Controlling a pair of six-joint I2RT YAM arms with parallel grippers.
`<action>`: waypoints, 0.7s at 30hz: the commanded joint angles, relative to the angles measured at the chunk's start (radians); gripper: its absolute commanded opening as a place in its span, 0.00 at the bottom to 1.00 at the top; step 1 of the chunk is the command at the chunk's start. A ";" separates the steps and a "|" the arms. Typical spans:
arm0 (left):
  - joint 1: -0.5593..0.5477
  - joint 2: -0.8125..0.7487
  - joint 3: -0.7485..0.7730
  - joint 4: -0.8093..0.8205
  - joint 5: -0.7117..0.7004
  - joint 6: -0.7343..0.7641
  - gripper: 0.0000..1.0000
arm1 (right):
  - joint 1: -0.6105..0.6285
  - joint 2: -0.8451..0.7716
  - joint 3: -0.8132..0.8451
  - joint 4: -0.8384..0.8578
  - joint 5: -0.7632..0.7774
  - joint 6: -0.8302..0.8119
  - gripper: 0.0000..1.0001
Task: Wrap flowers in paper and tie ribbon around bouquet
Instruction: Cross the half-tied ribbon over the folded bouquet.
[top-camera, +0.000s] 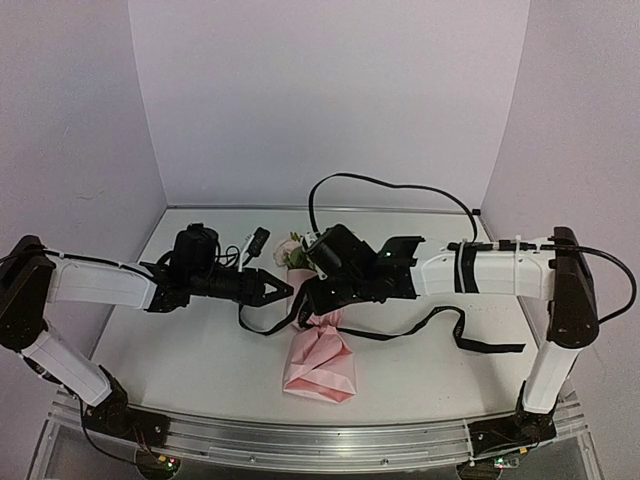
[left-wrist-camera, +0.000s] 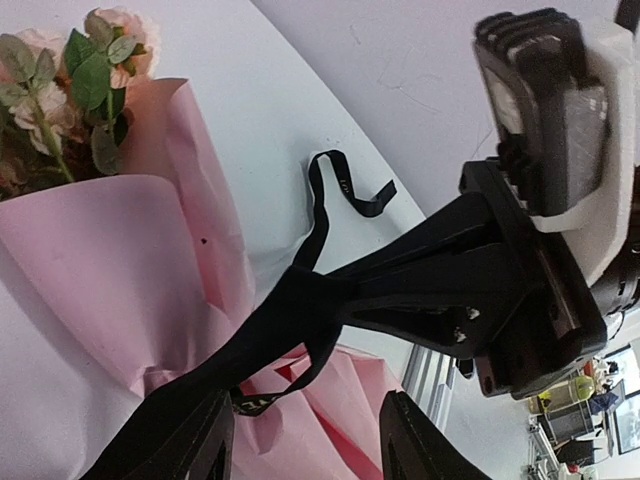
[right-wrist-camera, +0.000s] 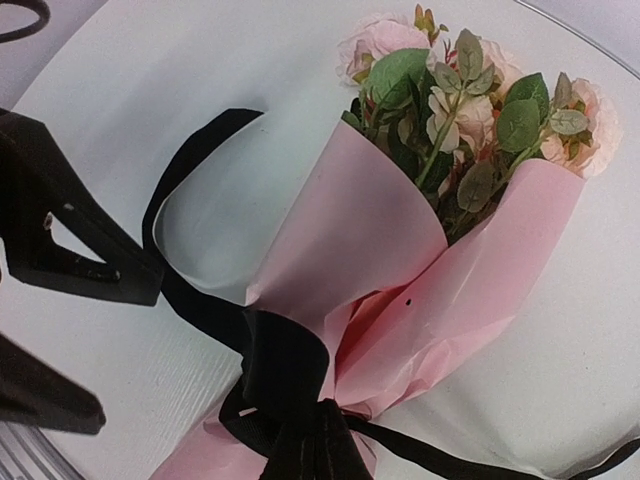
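I'm tying the ribbon (right-wrist-camera: 285, 360) round the bouquet (right-wrist-camera: 400, 250): my right pincer (left-wrist-camera: 335, 305) is clamped on it, my left pincer (top-camera: 286, 290) gapes apart. Next, I reckon, the left must catch the loose tail

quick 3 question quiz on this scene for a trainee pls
1. True or false: the paper already wraps the flowers.
2. The left fingers are: A open, B shut on the paper, C out of view.
3. Fill in: the right fingers pinch the black ___.
Key: 1 true; 2 A; 3 ribbon.
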 joint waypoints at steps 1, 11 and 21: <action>-0.051 0.037 0.016 0.121 -0.051 0.046 0.50 | -0.012 -0.052 -0.022 0.036 0.039 0.058 0.00; -0.123 0.104 0.049 0.073 -0.154 0.115 0.54 | -0.013 -0.103 -0.111 0.125 0.012 0.118 0.00; -0.125 0.039 0.050 0.005 -0.260 0.194 0.62 | -0.013 -0.119 -0.141 0.174 -0.041 0.126 0.00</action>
